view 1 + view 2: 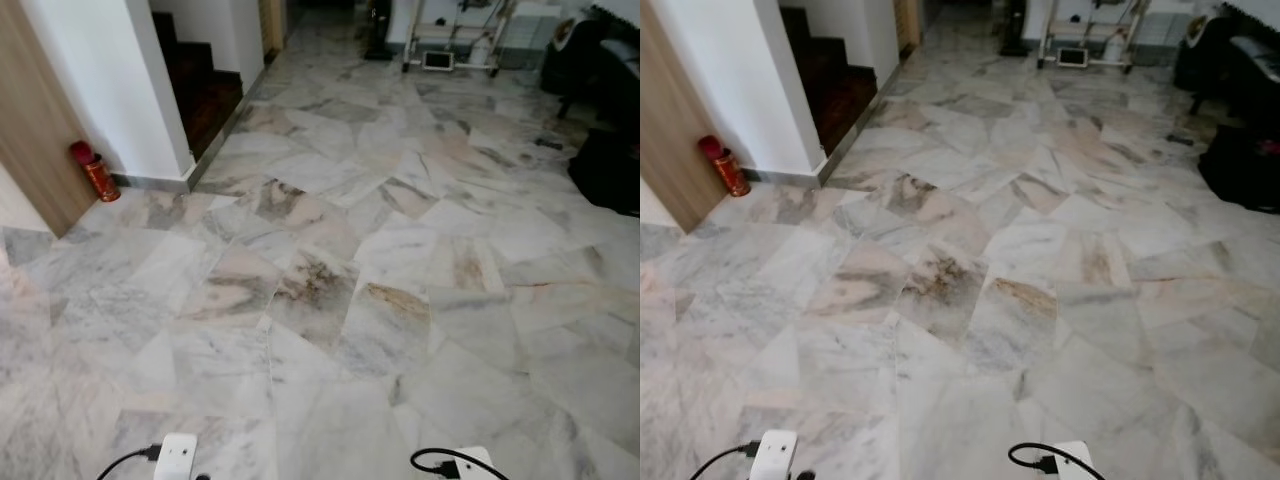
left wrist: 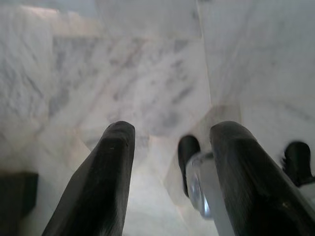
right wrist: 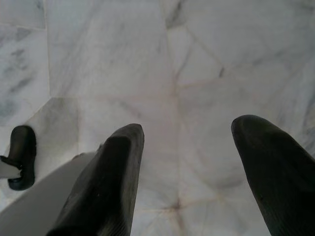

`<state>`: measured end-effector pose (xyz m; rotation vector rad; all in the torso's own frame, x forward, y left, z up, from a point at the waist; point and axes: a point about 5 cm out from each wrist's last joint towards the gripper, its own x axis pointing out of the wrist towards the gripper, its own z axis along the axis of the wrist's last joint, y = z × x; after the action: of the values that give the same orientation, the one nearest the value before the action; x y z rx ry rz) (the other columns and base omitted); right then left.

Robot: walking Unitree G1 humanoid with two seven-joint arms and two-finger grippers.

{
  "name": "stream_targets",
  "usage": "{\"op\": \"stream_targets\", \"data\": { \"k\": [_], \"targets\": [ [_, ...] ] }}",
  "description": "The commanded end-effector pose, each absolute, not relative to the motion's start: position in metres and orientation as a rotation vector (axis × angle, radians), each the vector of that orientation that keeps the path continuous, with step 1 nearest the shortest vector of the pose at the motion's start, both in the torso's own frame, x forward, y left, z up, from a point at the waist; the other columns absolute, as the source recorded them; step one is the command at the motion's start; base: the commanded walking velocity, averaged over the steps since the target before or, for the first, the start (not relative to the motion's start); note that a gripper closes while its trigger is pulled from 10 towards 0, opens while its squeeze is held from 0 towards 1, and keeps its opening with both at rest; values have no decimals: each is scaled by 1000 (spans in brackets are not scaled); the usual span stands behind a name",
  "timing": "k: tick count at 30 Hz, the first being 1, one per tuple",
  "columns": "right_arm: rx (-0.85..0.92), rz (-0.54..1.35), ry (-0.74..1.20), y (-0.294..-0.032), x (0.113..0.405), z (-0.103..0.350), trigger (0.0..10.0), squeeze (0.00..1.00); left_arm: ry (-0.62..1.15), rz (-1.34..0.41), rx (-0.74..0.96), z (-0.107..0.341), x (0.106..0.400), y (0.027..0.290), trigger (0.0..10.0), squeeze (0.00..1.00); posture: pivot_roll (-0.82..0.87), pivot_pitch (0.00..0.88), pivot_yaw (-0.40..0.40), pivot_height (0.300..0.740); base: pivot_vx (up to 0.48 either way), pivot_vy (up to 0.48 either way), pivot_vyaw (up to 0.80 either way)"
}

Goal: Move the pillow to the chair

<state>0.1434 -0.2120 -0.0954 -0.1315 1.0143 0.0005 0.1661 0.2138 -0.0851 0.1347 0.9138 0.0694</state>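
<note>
Left eye view: marble floor (image 1: 330,290) listed, both grippers (left (image 2: 170,162), right (image 3: 187,162)) hung low, jaws apart and empty; pillow and chair are best sought while walking steadily.

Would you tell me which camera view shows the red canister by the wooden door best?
The left eye view: the red canister stands whole on the floor against the wooden door. The right eye view shows it too, nearer the edge. The wrist views look at marble floor.
</note>
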Motion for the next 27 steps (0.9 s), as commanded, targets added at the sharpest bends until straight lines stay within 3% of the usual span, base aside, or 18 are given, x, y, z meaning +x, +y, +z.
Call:
{"op": "stream_targets", "data": {
  "k": [1, 27],
  "targets": [
    [-117, 1, 1014, -209, 144, -96, 10000, 0, 956, 78, 143, -89, 155, 219, 10000, 0, 32, 0, -23, 740, 0, 0, 0],
    [-91, -9, 1014, -206, 143, -97, 10000, 0, 910, 48, 157, -83, 169, 217, 10000, 0, 9, 0, 0, 740, 0, 0, 0]
  ]
}}
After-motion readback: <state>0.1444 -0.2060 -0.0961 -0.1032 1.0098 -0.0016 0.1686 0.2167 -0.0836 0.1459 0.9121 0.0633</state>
